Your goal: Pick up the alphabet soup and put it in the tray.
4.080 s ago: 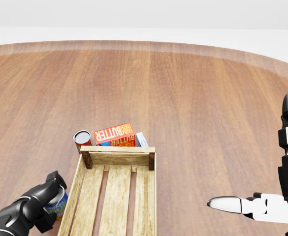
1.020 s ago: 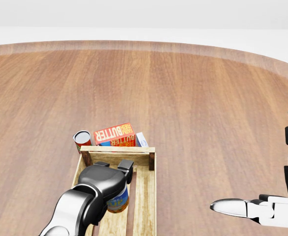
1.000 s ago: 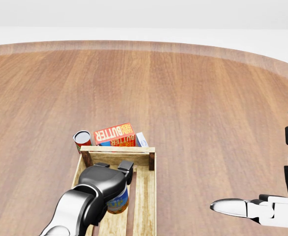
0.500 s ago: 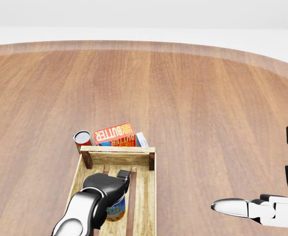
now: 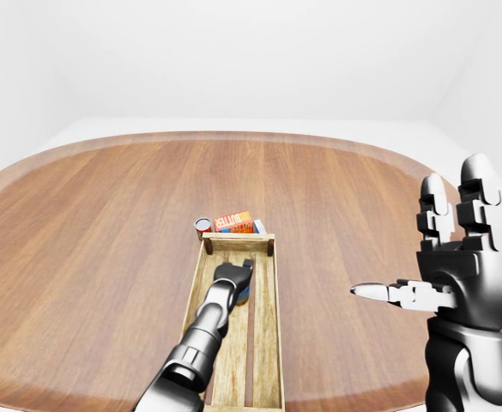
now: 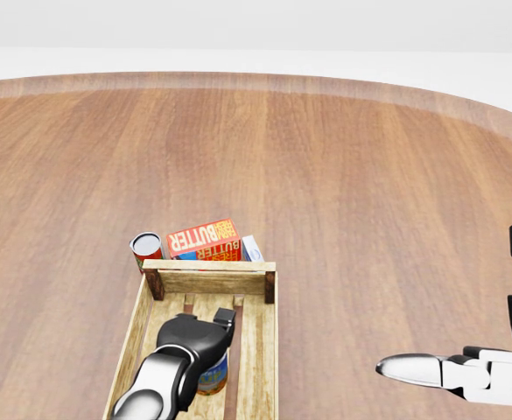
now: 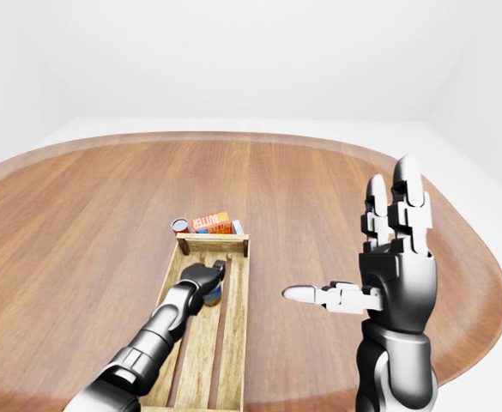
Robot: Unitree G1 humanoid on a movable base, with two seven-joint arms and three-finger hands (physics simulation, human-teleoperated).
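A broad round wooden table [image 5: 96, 223] fills all three views, pale walls behind it. On it, low and a little left of centre, lies a long slatted wooden tray [image 6: 257, 350] with raised sides, its short end wall toward the top of the head view. The right hand [image 7: 394, 275] stands well apart from the tray at the right, raised over bare wood with its palm upright, two fingers pointing up and the thumb stretched out flat toward the left; it is spread wide and has hold of nothing. The left arm reaches in from the bottom edge along the tray, and the left hand [image 6: 192, 341] sits inside the tray, black fingers wrapped over the top and sides of the soup can [image 6: 213, 378]. Only the can's blue and orange label shows below the knuckles, and it appears to be at or very near the tray's slats, though the hand hides the base, so contact with the wood cannot be told for sure. Just outside the tray's end wall, touching or nearly touching it, a red and orange butter box [image 6: 203, 238] lies flat. A small red can [image 6: 145, 248] stands upright just left of that box.
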